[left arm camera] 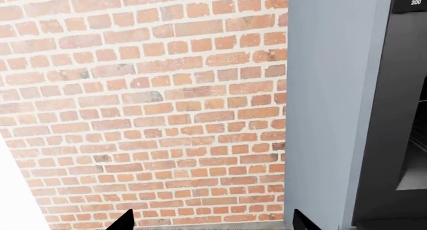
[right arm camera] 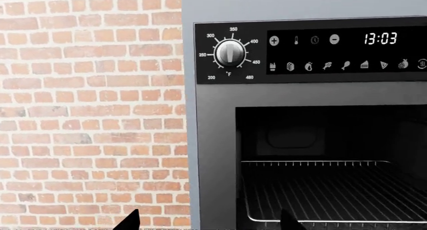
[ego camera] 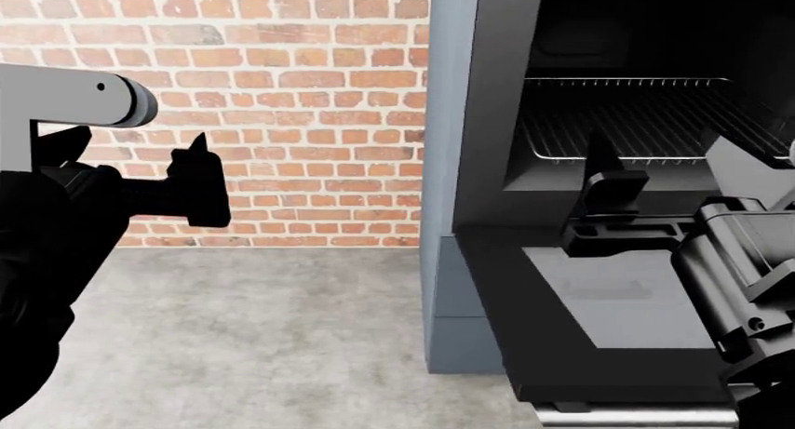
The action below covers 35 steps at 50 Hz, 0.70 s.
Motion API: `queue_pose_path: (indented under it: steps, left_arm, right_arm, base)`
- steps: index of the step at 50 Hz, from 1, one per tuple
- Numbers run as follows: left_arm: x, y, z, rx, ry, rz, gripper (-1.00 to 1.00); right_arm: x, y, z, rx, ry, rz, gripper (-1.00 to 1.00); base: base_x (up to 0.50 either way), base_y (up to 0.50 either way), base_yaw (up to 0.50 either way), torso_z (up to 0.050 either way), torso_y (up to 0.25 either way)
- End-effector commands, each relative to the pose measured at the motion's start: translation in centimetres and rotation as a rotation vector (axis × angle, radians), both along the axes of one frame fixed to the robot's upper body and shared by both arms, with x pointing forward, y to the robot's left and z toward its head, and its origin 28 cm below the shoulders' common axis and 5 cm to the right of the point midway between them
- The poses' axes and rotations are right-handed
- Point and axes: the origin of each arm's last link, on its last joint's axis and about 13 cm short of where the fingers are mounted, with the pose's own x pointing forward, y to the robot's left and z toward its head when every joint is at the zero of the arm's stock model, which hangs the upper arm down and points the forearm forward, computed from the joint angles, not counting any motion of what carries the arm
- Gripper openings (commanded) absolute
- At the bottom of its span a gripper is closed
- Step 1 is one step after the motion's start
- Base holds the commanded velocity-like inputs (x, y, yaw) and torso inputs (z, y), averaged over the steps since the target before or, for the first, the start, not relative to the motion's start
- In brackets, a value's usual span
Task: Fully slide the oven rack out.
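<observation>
The oven rack (ego camera: pixel 646 122), a silver wire grid, sits inside the open oven cavity, pushed in; it also shows in the right wrist view (right arm camera: pixel 333 195). My right gripper (ego camera: pixel 665 182) is open and empty, held up well back from the rack's front edge, not touching it. In the right wrist view the right gripper (right arm camera: pixel 210 225) spans from the brick wall to the rack's front left corner. My left gripper (ego camera: pixel 199 182) is open and empty, held up left of the oven, facing the brick wall; its own view (left arm camera: pixel 213 225) confirms this.
The grey oven cabinet (ego camera: pixel 448 168) stands against a brick wall (ego camera: pixel 249 94). The door's silver handle (ego camera: pixel 646 415) juts toward me at the bottom. A control panel with a knob (right arm camera: pixel 229 53) sits above the cavity. Grey floor (ego camera: pixel 249 336) lies left of the oven.
</observation>
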Motion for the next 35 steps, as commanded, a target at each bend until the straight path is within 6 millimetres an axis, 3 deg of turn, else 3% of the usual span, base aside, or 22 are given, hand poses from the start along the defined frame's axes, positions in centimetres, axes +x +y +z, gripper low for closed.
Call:
queue_pose_path:
  steps: [1, 35]
  left_arm:
    - [0.2, 0.0, 0.2, -0.010, 0.010, -0.006, 1.00]
    - [0.4, -1.1, 0.4, -0.048, 0.018, -0.073, 1.00]
  right_arm:
    - [0.1, -0.2, 0.2, -0.003, 0.009, -0.008, 1.00]
    - [0.2, -0.6, -0.5, 0.016, 0.037, -0.019, 1.00]
  base:
    - [0.00, -0.50, 0.00, 0.000, 0.000]
    - [0.00, -0.50, 0.00, 0.000, 0.000]
